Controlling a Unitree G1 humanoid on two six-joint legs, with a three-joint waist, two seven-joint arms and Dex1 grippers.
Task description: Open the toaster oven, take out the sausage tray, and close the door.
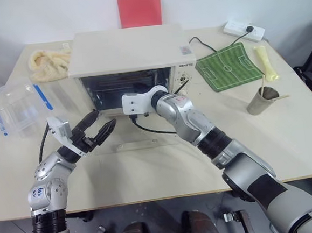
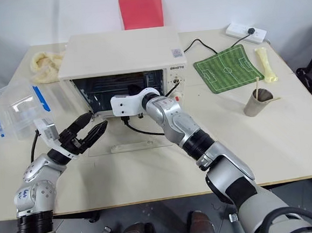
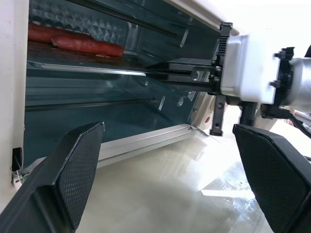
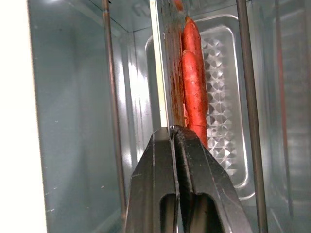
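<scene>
Sausages [image 4: 193,82]: two on sausage tray [image 4: 167,97]; right claw [image 4: 172,133] clamped on tray rim; left claw [image 1: 97,129] wide, holding nothing.

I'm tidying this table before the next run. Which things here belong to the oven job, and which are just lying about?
In the job:
- toaster oven
- its door, folded down flat
- sausage tray, inside on the rack
- right gripper, shut on the tray's rim
- left gripper, open

Lying about:
- clear plastic box
- yellow cloth
- green football-pitch mat
- metal cup
- power strip
</scene>
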